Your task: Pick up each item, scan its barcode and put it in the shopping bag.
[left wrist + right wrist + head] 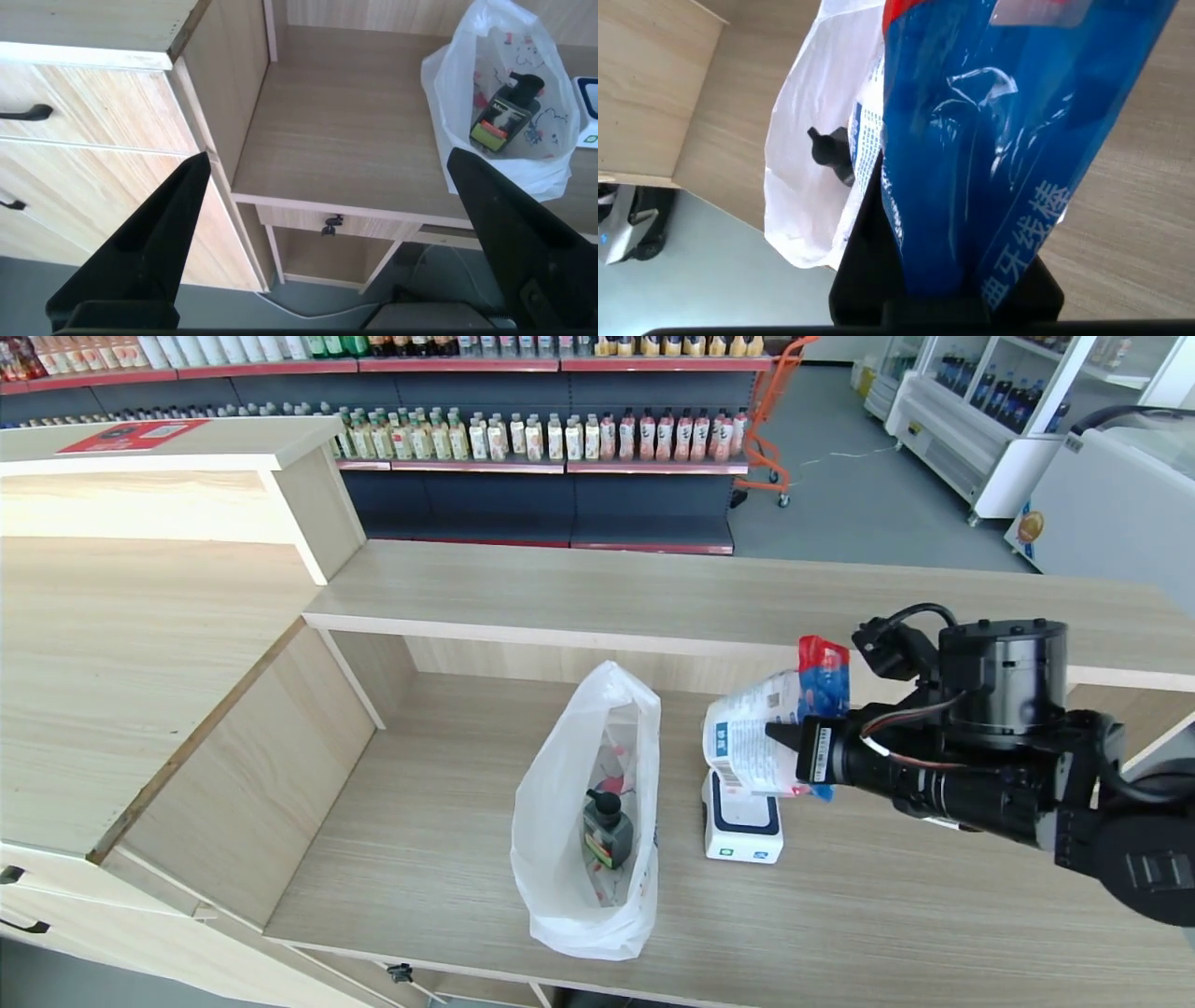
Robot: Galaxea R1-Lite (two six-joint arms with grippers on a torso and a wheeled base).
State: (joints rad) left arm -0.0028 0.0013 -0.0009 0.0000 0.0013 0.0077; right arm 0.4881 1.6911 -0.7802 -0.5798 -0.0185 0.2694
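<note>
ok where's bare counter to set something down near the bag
Widest bare patch: the counter between the side panel and the shopping bag. Also free: the front strip right of the scanner, and the upper ledge behind. Crowded: the narrow bag-to-scanner gap, with the packet held over the scanner.

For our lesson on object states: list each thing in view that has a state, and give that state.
shopping bag, open, standing on the counter
pump bottle, inside the bag
packet, held over the scanner
right end effector, shut on packet
left end effector, open, empty
</note>
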